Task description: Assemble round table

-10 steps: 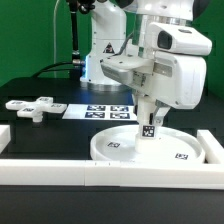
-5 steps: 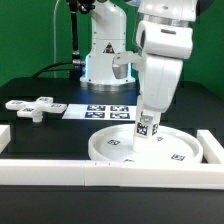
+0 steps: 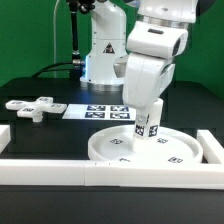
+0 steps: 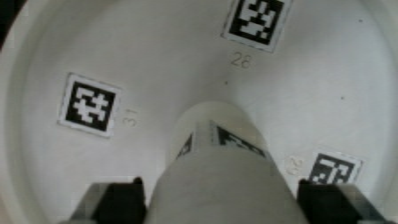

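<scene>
The large rimmed round disc (image 3: 102,152) lies flat on the table at the exterior view's front right, tags facing up. The short cylindrical post (image 3: 150,128) stands upright on the disc's middle, tags on its side. My gripper (image 3: 148,112) is shut on the post from above. In the wrist view the post (image 4: 217,150) runs between the two dark fingers (image 4: 121,200), which press on its sides, with the disc (image 4: 160,50) below it. The cross-shaped foot piece (image 3: 30,106) lies on the table at the exterior view's left, apart from the gripper.
The marker board (image 3: 100,111) lies behind the disc. White border rails run along the front (image 3: 90,174) and at the right (image 3: 212,146) and left (image 3: 5,134). The arm's base (image 3: 100,50) stands at the back.
The hand has turned about its vertical axis while holding the post, which stays upright on the disc's middle.
</scene>
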